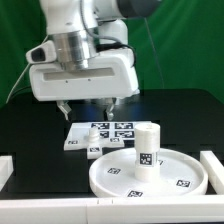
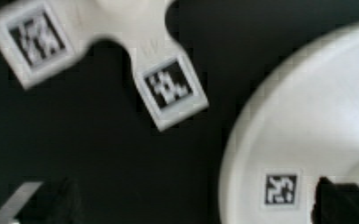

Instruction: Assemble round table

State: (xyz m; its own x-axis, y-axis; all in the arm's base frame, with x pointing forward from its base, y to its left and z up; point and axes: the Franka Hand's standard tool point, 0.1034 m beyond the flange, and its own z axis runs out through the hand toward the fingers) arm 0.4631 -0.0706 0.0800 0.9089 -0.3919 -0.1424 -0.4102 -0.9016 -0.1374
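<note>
Leg upright on disc, prob. attached. Cross base still loose; hand above it, open wide, empty.

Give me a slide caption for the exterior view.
Open gripper above the cross-shaped base; leg stands upright on the round disc.

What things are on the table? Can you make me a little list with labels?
disc: large white round disc, lying flat at the front
leg: short white leg, standing upright on the disc
base: cross-shaped base, flat on the table beside the disc, with a dark gap between them in the wrist view
gripper: gripper open, holding nothing, hovering above the base
table: black table
</note>
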